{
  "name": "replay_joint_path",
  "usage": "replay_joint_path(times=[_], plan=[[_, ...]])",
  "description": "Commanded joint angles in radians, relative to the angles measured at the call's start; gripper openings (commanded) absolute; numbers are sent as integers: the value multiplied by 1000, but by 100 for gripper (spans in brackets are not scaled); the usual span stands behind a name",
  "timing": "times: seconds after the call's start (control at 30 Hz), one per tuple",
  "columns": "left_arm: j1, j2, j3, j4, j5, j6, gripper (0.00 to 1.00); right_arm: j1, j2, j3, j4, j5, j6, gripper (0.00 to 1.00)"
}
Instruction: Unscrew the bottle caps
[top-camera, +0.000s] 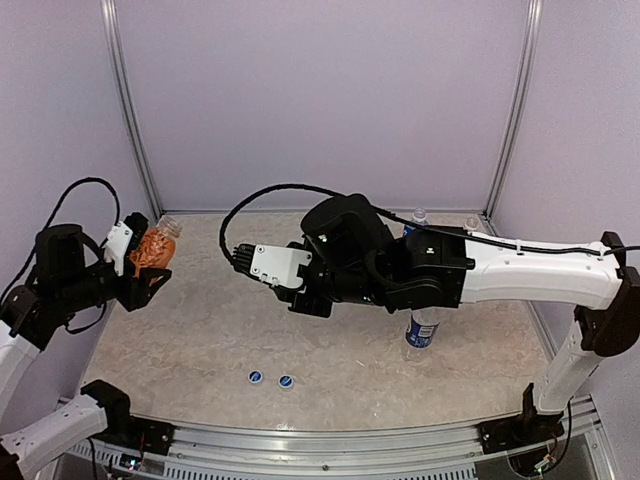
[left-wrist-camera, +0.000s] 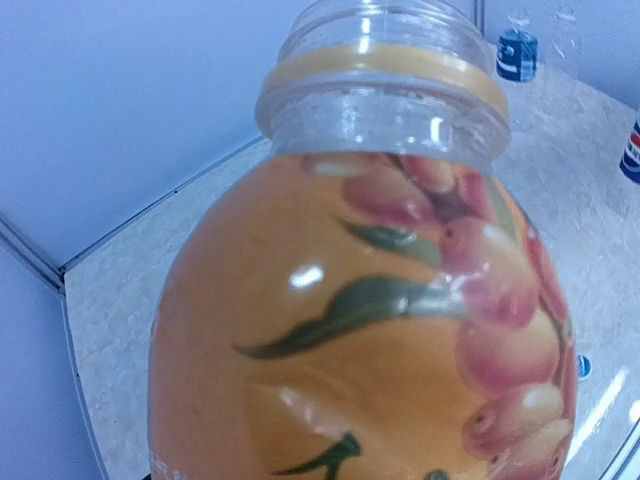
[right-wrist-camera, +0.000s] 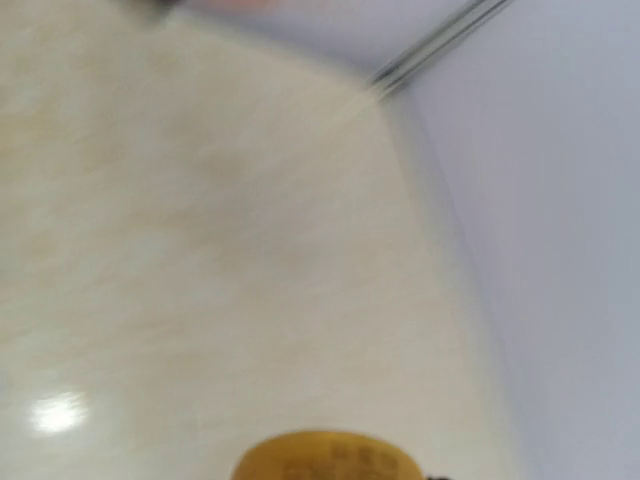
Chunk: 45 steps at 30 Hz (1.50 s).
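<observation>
The left pincer (top-camera: 140, 266) is clamped round the body of the orange juice bottle (top-camera: 153, 249), holding it off the bench (top-camera: 220, 330) above the left edge, tilted with its neck towards the far side. In the left wrist view the bottle (left-wrist-camera: 360, 330) fills the picture, and its threaded neck is bare, with only a golden ring below the threads. The right arm reaches from the right side across the middle of the bench, and the right pincer (top-camera: 238, 256) points towards the held bottle but stays clear of it. The right wrist view shows the golden-brown cap (right-wrist-camera: 328, 456) close up at the bottom edge, above the blurred bench. The fingers are out of frame, but the pincer seems to be closed on this cap. A blue cap (top-camera: 255, 377) and a second blue cap (top-camera: 286, 381) lie just beside each other near the near edge, left of centre. A blue-labelled bottle (top-camera: 421, 331) stands upright under the right arm, right of centre. Another labelled bottle (top-camera: 418, 217) and a clear bottle (top-camera: 470, 222) stand by the far right corner.
</observation>
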Motion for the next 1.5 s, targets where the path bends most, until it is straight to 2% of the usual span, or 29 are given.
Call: replay_joint_path(times=[0.0,0.13,0.3,0.57,0.77,0.9,1.0,1.07,1.1,1.13,1.47], plan=[[130,-81,-22,109,141,-359,39,7,170,45,-440,-245,322,0],[227,-164,-99,149,343,-502,43,4,297,51,-551,-330,344,0],[313,-251,-205,188,520,-635,45,-5,388,33,-584,-321,341,0],[389,-339,-255,216,553,-663,46,-71,455,37,-534,-346,320,0],[398,-361,-264,231,578,-661,45,-77,539,115,-614,-289,300,2],[398,-363,-267,232,596,-660,45,-79,551,144,-647,-257,314,31],[397,-361,-267,235,612,-661,45,-80,539,173,-651,-211,358,43],[397,-357,-268,238,624,-661,45,-80,505,189,-633,-191,370,57],[397,-356,-269,239,629,-661,45,-80,484,197,-619,-188,372,92],[398,-355,-270,241,635,-661,45,-80,462,205,-601,-191,370,98],[381,-338,-273,251,685,-661,44,-81,268,346,-450,-345,283,99]])
